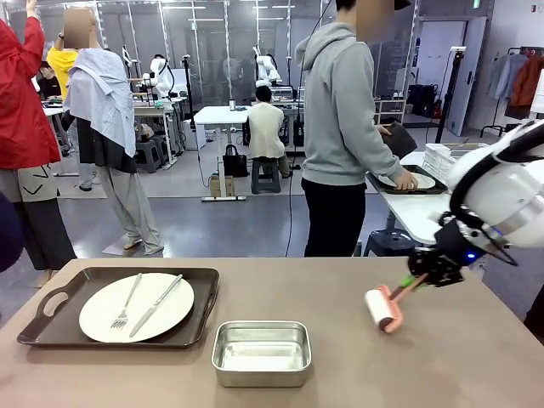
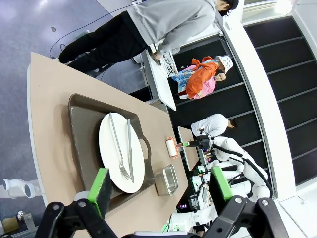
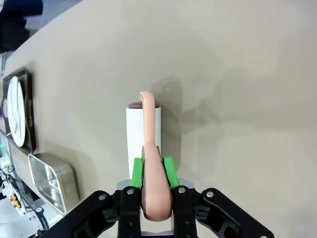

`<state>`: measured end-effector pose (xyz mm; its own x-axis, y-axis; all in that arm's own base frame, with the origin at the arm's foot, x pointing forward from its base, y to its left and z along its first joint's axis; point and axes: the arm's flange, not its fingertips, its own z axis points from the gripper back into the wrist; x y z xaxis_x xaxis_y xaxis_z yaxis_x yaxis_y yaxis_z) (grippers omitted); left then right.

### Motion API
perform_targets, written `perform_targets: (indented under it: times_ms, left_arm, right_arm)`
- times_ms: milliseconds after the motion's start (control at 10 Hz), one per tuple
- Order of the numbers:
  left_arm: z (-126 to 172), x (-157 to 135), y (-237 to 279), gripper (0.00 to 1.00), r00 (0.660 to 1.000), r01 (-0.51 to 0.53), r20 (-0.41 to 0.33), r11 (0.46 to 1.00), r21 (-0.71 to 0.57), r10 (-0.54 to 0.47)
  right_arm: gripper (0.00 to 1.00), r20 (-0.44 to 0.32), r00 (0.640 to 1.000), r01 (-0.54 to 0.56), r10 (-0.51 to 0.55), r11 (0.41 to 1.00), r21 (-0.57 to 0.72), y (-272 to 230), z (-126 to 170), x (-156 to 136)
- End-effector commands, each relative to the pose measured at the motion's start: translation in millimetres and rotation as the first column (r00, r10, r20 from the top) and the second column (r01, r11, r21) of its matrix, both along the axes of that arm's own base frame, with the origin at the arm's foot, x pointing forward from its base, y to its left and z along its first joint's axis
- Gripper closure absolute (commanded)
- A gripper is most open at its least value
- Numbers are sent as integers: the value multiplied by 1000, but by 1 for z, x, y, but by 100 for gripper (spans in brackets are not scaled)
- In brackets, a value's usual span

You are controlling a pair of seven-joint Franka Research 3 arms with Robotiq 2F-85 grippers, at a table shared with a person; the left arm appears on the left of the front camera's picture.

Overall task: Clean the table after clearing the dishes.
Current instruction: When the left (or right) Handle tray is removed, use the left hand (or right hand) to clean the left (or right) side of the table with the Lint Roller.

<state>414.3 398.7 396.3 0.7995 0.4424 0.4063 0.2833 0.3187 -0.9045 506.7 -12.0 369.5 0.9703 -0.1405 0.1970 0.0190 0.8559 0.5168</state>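
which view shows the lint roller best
The right wrist view: the lint roller sits centred and close, its pink handle clamped in the right gripper. The front view shows it smaller, side on, over the table. The left wrist view shows it tiny, far across the table.

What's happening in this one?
The right end effector is shut on a pink-handled lint roller, its roll down at the right side of the brown table. The left end effector is held open off to the side of a dark tray holding a plate, fork and knife, left of a steel pan. At the far side, a person has a hand on a second tray on the white table.
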Motion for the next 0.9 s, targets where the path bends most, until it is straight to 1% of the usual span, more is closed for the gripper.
perform_targets:
  times_ms: [0, 200, 300, 500, 600, 700, 800]
  left_arm:
    - [2, -3, 2, 0, 1000, -2, -2, 1000, 9, 2]
    - [2, -3, 2, 0, 1000, -2, -2, 1000, 9, 2]
    - [2, -3, 2, 0, 1000, -2, -2, 1000, 9, 2]
    - [2, -3, 2, 0, 1000, -2, -2, 1000, 9, 2]
    - [2, -3, 2, 0, 1000, -2, -2, 1000, 9, 2]
    - [2, -3, 2, 0, 1000, -2, -2, 1000, 9, 2]
    - [2, -3, 2, 0, 1000, -2, -2, 1000, 9, 2]
  right_arm:
    - [79, 38, 999, 41, -34, 975, -219, -37, -32, -4]
    - [79, 63, 991, 130, -115, 923, -362, -65, -24, -2]
    - [79, 64, 990, 143, -128, 910, -390, -74, -17, -2]
    - [79, 61, 987, 160, -151, 825, -542, -88, -6, -3]
    - [79, 65, 986, 163, -154, 810, -563, -90, 3, -4]
    - [79, 78, 988, 156, -135, 824, -544, -88, 16, -7]
    - [79, 107, 989, 139, -98, 857, -496, -84, 36, -15]
